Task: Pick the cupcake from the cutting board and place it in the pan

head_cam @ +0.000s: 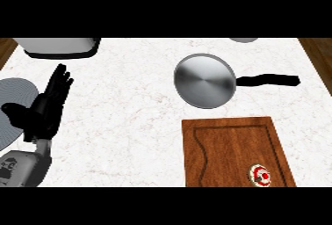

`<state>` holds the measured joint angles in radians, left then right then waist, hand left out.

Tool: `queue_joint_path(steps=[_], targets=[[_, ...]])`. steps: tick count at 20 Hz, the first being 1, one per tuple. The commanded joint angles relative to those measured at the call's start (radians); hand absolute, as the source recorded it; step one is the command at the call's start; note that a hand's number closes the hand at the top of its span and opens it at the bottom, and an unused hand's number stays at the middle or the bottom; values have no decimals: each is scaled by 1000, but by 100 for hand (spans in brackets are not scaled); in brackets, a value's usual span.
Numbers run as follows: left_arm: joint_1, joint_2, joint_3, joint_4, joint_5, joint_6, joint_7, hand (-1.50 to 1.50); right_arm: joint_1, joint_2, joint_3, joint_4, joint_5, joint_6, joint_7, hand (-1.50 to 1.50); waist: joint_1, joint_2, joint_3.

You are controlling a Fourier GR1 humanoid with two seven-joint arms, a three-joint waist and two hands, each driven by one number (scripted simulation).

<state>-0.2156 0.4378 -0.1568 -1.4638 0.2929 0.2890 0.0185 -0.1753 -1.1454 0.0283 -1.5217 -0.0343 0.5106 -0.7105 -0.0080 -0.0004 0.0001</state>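
So the only robot hand (pixel 48 103) showing is the left one, sitting over at the left side of the view with its fingers straight and pointing up, thumb sticking out to the left. It's got nothing in it, just resting there above the white marble surface (pixel 130 110). Its grey forearm (pixel 23 169) comes in from the lower left corner. The right one isn't anywhere to be seen.

Right behind that robot hand there's a grey round plate (pixel 13 94), partly cut off by the left edge and partly covered by the thumb. Up top left is a white appliance with a dark base (pixel 58 47), only its lower part showing.

Moving right, the pan (pixel 204 80) sits near the middle-top of the surface, shiny metal with a black handle (pixel 269 80) pointing right. Nothing in it.

Just below the pan is the wooden cutting board (pixel 230 151), and the cupcake (pixel 261 175) is on it, down near the board's lower right corner, well apart from the pan and the robot hand. There's also a small grey thing (pixel 243 40) at the top edge, can't tell what it is.
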Motion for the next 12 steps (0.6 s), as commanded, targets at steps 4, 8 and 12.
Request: queue_joint_path(steps=[4,8,12], targets=[[-5,-8,33,27,-7,-61,-21,0,-60,11,-6,-123,4,67,45,-150,10,0,-1],[-18,-25,34,31,-21,-45,0,0,-37,11,20,-239,-91,129,152,-150,6,-2,-1],[10,-66,23,58,-56,-21,-49,0,60,8,43,-316,-55,147,89,-150,-6,-1,0]])
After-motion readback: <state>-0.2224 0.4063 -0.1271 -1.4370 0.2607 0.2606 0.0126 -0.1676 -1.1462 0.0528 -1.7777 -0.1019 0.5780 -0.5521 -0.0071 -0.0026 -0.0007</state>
